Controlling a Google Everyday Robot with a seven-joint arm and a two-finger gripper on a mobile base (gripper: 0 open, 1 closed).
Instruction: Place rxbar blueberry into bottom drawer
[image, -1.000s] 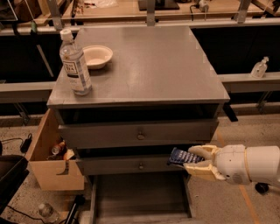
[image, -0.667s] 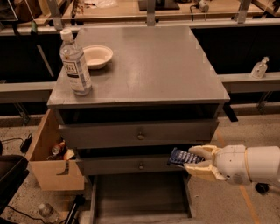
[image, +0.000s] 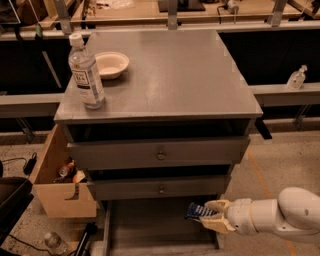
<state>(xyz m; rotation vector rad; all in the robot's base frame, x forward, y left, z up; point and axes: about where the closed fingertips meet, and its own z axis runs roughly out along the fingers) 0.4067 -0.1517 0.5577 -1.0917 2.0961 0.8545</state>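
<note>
Room lies open across bottom drawer (image: 150, 227), a shallow grey tray pulled out at 6 o'clock with thin side rails. At 5 o'clock gripper (image: 210, 216), cream fingers clamped on flat navy rxbar (image: 198, 211), hangs just inside right rail. Cardboard box (image: 55, 195) at 8 o'clock.

Speckled concrete floor (image: 282, 155); wooden workbench (image: 135, 11) behind; tan cardboard box (image: 55, 197) at left
</note>
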